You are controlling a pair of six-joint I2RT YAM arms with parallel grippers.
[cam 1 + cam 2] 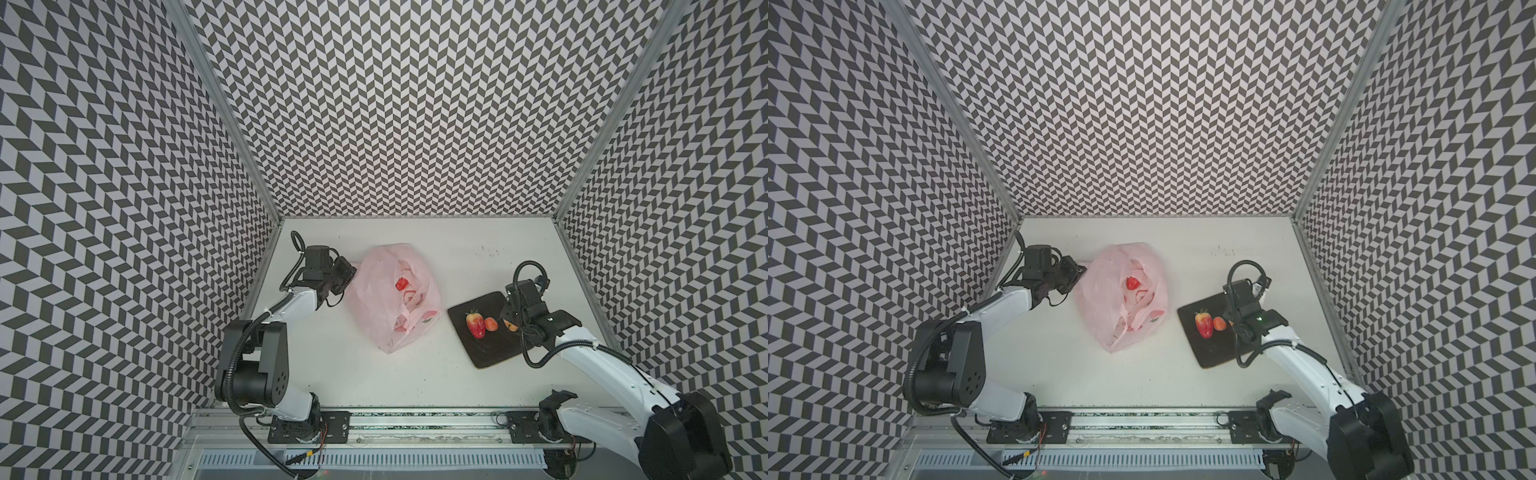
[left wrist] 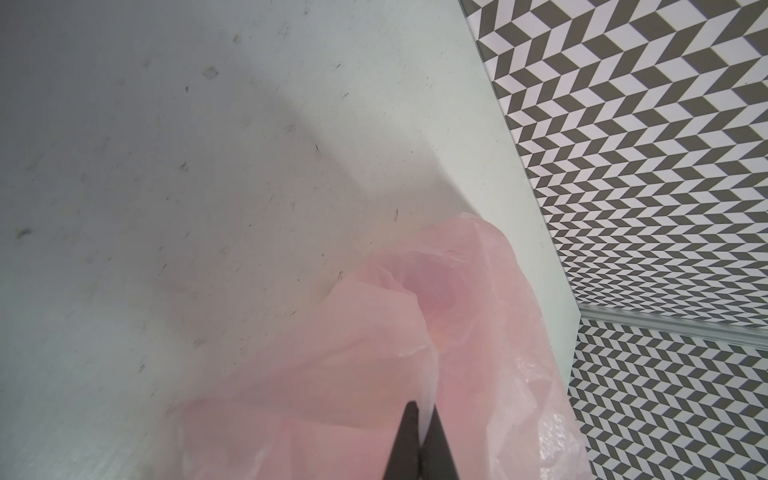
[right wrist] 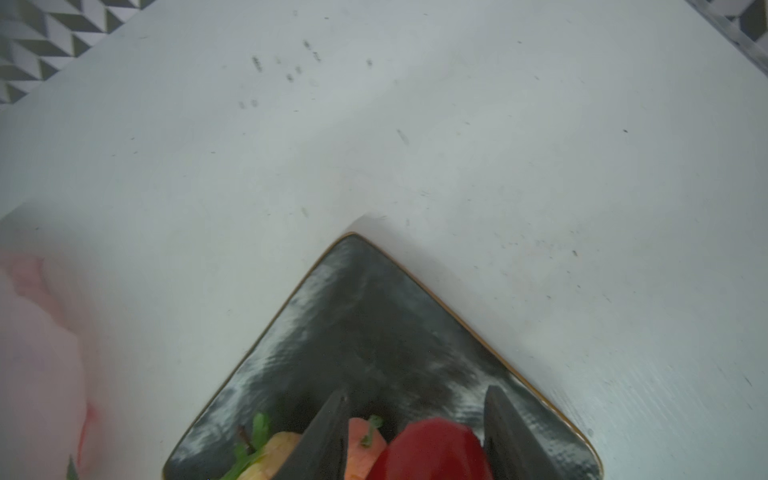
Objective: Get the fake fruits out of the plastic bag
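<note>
The pale-pink plastic bag [image 1: 392,299] lies at the middle of the surface [image 1: 415,374], with one strawberry [image 1: 401,284] visible in its mouth. The left pincer [image 2: 422,409] is fully closed, pinching a fold of the bag's edge. The right pincer [image 3: 417,392], part-way closed on a red fruit [image 3: 432,453], is over the dark board [image 1: 486,349], where a large strawberry [image 1: 476,325] and an orange fruit [image 1: 491,324] lie side by side.

Both top views look down from high up and share the whole bench [image 1: 415,374]. Each wrist view looks from very close, low over that bench.
</note>
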